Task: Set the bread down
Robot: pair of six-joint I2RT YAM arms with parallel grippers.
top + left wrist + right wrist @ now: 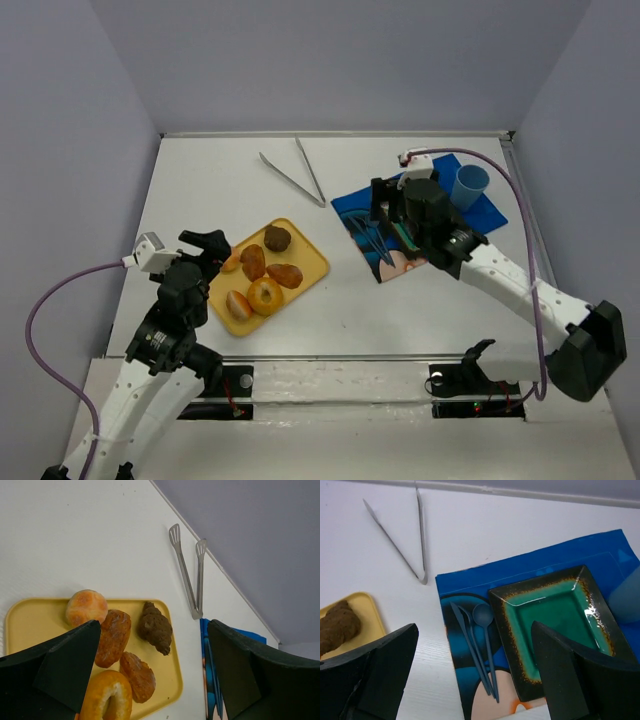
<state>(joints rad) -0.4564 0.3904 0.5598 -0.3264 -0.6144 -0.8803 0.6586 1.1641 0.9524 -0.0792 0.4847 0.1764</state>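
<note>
A blue placemat [530,567] lies flat on the white table [400,300], printed with a darker round pattern at its left end. On that left part a blue-grey spoon [483,615] lies with two slimmer pieces of cutlery [470,647] close on its left, heads towards the mat's far edge and handles nearly meeting at the near edge. A light blue cup [470,184] stands upright near the mat's far right edge. Metal tongs [423,578] lie just off its far left corner, not touching it, hinge nearest, arms splayed away.
</note>
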